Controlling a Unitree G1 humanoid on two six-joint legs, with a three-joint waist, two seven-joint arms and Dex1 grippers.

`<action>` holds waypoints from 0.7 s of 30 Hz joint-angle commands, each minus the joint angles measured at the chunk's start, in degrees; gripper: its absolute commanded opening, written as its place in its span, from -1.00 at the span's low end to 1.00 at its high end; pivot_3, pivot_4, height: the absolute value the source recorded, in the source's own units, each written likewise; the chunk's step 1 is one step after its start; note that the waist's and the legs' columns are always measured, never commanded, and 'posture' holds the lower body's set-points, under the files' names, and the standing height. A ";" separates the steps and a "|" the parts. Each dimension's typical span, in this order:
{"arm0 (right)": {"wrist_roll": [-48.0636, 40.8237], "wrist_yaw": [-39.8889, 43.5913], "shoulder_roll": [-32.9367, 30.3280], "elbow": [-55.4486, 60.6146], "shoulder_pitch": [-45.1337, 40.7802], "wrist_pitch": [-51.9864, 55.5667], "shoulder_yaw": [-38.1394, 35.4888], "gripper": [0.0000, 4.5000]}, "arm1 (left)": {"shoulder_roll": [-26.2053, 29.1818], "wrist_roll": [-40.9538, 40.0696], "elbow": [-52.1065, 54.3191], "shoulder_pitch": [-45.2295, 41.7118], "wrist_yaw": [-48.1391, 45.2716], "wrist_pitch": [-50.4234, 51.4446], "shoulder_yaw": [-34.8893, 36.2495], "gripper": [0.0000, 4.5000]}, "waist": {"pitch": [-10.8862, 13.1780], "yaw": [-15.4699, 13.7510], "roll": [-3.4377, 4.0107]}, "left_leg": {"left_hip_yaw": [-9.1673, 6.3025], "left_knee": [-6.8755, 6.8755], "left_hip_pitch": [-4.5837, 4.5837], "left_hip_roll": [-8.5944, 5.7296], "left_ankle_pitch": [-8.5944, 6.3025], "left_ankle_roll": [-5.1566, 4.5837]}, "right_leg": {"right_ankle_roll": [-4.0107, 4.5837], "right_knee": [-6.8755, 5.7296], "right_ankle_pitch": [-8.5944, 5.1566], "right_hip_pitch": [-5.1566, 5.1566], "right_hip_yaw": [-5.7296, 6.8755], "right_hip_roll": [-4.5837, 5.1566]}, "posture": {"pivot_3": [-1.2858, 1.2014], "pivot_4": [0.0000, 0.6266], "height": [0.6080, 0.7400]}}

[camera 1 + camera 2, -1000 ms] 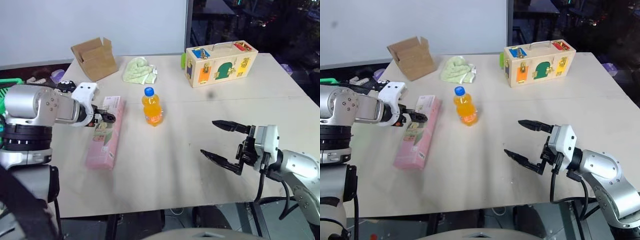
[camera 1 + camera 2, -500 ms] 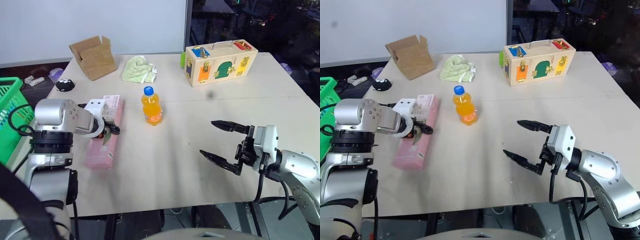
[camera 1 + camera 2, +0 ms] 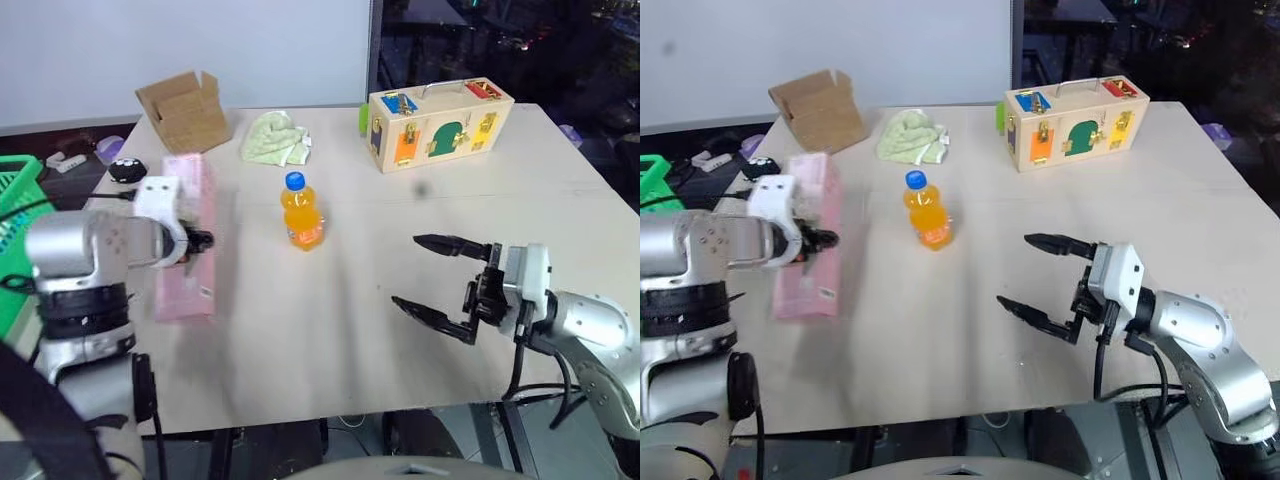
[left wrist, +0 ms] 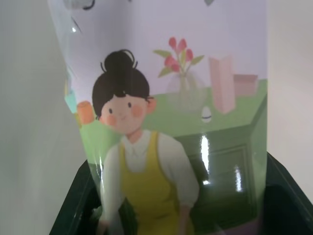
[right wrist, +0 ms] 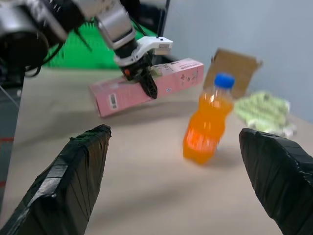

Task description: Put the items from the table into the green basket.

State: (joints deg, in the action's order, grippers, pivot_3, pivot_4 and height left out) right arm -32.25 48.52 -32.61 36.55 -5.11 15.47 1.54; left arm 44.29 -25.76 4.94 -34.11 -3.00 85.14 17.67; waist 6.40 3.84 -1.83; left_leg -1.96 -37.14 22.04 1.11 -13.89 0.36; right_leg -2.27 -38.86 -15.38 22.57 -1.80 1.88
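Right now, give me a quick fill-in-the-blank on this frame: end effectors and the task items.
1. The left end effector is shut on the ____ carton.
2. The bottle with the orange drink has a ____ cap.
3. The right end effector has its fingers ____ and holds nothing.
4. The bottle stands ____ on the table, apart from both end effectors.

Missing words: pink; blue; open; upright

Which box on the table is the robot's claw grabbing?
The pink carton. The left gripper is shut on it; the cardboard box and wooden box sit untouched.
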 commanded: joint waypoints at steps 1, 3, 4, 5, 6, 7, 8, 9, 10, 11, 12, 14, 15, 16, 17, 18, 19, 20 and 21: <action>-1.06 -0.75 3.26 -0.79 -5.21 0.06 3.11 1.00 | 5.30 4.73 4.68 2.53 -2.00 -13.44 5.76 0.10 | -0.01 -0.23 -0.02 | 0.02 0.03 0.03 0.02 0.01 0.02 | 0.01 -0.05 0.01 0.11 -0.05 0.00 | 0.06 -0.85 1.00; 0.43 -0.87 5.48 -2.87 -7.87 -0.02 5.61 1.00 | 10.47 8.41 3.06 5.54 -4.32 -20.82 4.32 0.10 | -0.03 -1.12 -0.04 | -0.10 0.05 0.07 0.05 0.03 0.05 | 0.02 -0.06 0.01 0.14 0.06 -0.01 | 0.08 -0.88 1.00; 1.31 -1.01 6.50 -4.06 -9.14 -0.05 6.87 1.00 | 12.63 10.01 1.99 6.73 -5.30 -24.16 4.11 0.10 | -0.04 -1.53 -0.06 | -0.13 0.06 0.07 0.05 0.03 0.06 | 0.03 -0.04 0.01 0.15 0.10 -0.02 | 0.08 -0.88 1.00; 2.06 -1.04 7.40 -5.25 -10.26 -0.23 7.92 1.00 | 14.36 11.13 0.84 7.55 -6.37 -27.07 4.08 0.10 | -0.04 -1.84 -0.06 | -0.09 0.08 0.05 0.05 0.03 0.06 | 0.04 -0.04 0.00 0.14 0.10 -0.02 | 0.10 -0.89 1.00; 2.47 -1.07 8.36 -6.21 -11.30 -0.16 8.95 1.00 | 16.10 12.70 -0.67 8.43 -7.32 -31.33 4.19 0.10 | -0.04 -2.48 -0.06 | -0.08 0.10 0.06 0.03 0.03 0.06 | 0.04 -0.01 0.00 0.14 0.12 -0.02 | 0.10 -0.89 1.00; 2.72 -1.02 9.02 -6.91 -12.00 -0.15 9.54 1.00 | 17.10 13.77 -1.90 8.86 -8.04 -34.41 4.15 0.10 | -0.05 -2.68 -0.06 | -0.07 0.10 0.07 0.01 0.04 0.07 | 0.05 0.01 0.00 0.14 0.14 0.02 | 0.11 -0.90 1.00; 3.02 -1.08 9.62 -7.48 -12.65 -0.09 10.14 1.00 | 18.25 15.10 -3.15 9.43 -8.59 -37.63 3.97 0.10 | -0.06 -3.57 -0.08 | -0.05 0.10 0.07 0.00 0.04 0.07 | 0.05 0.01 0.00 0.14 0.14 0.03 | 0.11 -0.90 1.00; 3.44 -1.17 10.54 -8.23 -13.60 -0.08 11.03 1.00 | 20.07 16.47 -5.84 10.15 -9.70 -41.17 4.31 0.10 | -0.08 -4.10 -0.11 | -0.04 0.08 0.13 -0.03 0.04 0.07 | 0.05 0.04 0.00 0.13 0.18 0.08 | 0.12 -0.91 1.00; 3.79 -1.19 11.19 -8.79 -14.23 -0.13 11.61 1.00 | 21.24 17.38 -7.97 10.60 -10.62 -43.75 4.60 0.10 | -0.10 -4.48 -0.14 | -0.01 0.06 0.15 -0.08 0.04 0.07 | 0.05 0.04 0.00 0.14 0.16 0.12 | 0.12 -0.91 1.00; 3.88 -1.27 12.25 -9.63 -15.30 -0.03 12.19 1.00 | 23.28 19.18 -12.39 11.36 -11.66 -50.45 5.25 0.10 | -0.12 -4.70 -0.17 | 0.01 0.04 0.16 -0.10 0.04 0.07 | 0.05 0.05 0.00 0.14 0.16 0.12 | 0.14 -0.92 1.00; 3.95 -1.26 13.17 -10.57 -16.21 -0.19 12.45 1.00 | 25.34 20.84 -17.03 11.98 -12.82 -56.29 5.21 0.10 | -0.16 -4.84 -0.22 | 0.02 0.03 0.16 -0.11 0.04 0.07 | 0.05 0.05 0.00 0.14 0.16 0.12 | 0.15 -0.92 1.00; 4.07 -0.52 14.14 -11.89 -17.26 -0.95 12.59 1.00 | 28.20 23.15 -26.31 11.94 -13.30 -66.62 5.28 0.10 | -0.23 -4.98 -0.35 | 0.05 0.03 0.18 -0.10 0.05 0.08 | 0.05 0.05 0.00 0.15 0.24 0.12 | 0.15 -0.92 1.00; 3.94 -0.06 14.48 -12.28 -17.57 -1.30 12.56 1.00 | 29.38 23.82 -30.88 11.77 -14.14 -70.67 4.71 0.10 | -0.25 -5.09 -0.35 | 0.06 0.04 0.18 -0.09 0.05 0.08 | 0.06 0.06 0.01 0.15 0.28 0.11 | 0.16 -0.92 1.00; 3.56 0.33 14.86 -12.51 -17.86 -1.46 12.55 1.00 | 30.44 24.72 -35.14 11.54 -14.38 -74.91 3.93 0.10 | -0.25 -5.12 -0.35 | 0.07 0.05 0.17 -0.08 0.05 0.08 | 0.06 0.05 0.00 0.14 0.31 0.12 | 0.16 -0.93 1.00; 3.09 0.70 15.29 -12.63 -18.21 -1.54 12.56 1.00 | 31.32 25.44 -39.06 11.27 -14.83 -79.74 3.19 0.10 | -0.27 -5.01 -0.31 | 0.11 0.06 0.17 -0.08 0.05 0.08 | 0.06 0.04 0.00 0.15 0.33 0.12 | 0.16 -0.93 1.00; 2.45 1.12 15.82 -12.54 -18.63 -1.53 12.56 1.00 | 32.27 26.36 -43.07 10.72 -15.29 -84.25 2.11 0.10 | -0.28 -4.91 -0.30 | 0.16 0.10 0.13 -0.02 0.05 0.08 | 0.06 0.01 0.00 0.15 0.33 0.08 | 0.17 -0.93 1.00; 1.79 1.39 16.26 -12.36 -19.02 -1.26 12.53 1.00 | 32.94 27.23 -46.61 9.87 -15.35 -88.21 1.17 0.10 | -0.29 -4.78 -0.27 | 0.19 0.14 0.08 0.02 0.05 0.08 | 0.06 -0.01 0.00 0.15 0.32 0.05 | 0.17 -0.94 1.00; 1.28 1.40 16.82 -12.19 -19.55 -1.01 12.54 1.00 | 33.46 27.62 -50.42 8.54 -15.36 -91.61 0.66 0.10 | -0.31 -4.70 -0.25 | 0.23 0.24 0.02 0.06 0.05 0.08 | 0.06 -0.03 0.00 0.15 0.31 -0.01 | 0.17 -0.94 1.00; 0.86 1.46 17.30 -12.11 -20.00 -0.86 12.55 1.00 | 33.83 27.99 -53.58 7.21 -15.45 -94.05 0.22 0.10 | -0.31 -4.68 -0.25 | 0.28 0.33 -0.06 0.14 0.05 0.08 | 0.07 -0.07 0.01 0.15 0.31 -0.11 | 0.16 -0.94 1.00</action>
State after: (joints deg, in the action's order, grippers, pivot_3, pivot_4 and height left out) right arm -29.45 49.58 -16.47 23.00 -23.18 15.04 14.72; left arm 75.89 0.06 -40.33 -24.81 -18.63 -2.37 18.17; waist 6.09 -0.84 -2.07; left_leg -1.70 -36.81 21.98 1.26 -13.84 0.43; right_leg -2.20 -38.95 -15.38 22.73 -1.49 1.75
